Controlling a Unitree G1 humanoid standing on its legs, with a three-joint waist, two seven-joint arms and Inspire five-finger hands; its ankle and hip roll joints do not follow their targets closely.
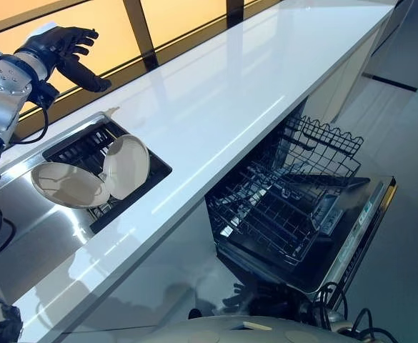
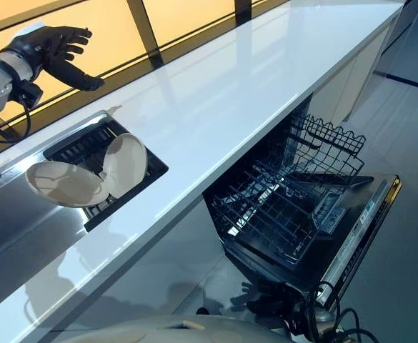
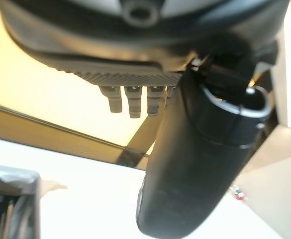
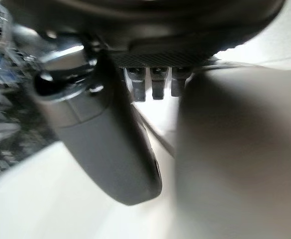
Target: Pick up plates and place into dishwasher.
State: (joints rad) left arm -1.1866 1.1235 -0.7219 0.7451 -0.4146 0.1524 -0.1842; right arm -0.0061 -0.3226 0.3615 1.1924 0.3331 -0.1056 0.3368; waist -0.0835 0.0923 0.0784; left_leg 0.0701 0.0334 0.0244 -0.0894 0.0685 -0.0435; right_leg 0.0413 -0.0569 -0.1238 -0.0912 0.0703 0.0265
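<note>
— Since nothing is held yet, how should the pick be approached?
— The left hand (image 1: 60,48), raised over the counter's (image 1: 216,100) far edge with fingers spread and empty, should be lowered onto the nearer plate's (image 1: 69,185) rim, which is best pinched without knocking the plate leaning beside it (image 1: 126,166).
— And the right hand (image 4: 110,134)?
— Its fingers look relaxed; nothing is gripped.
— What is held where?
— Both plates sit in the sink rack (image 1: 87,146); the dishwasher (image 1: 337,236) basket (image 1: 284,200) is pulled out, apparently empty.
</note>
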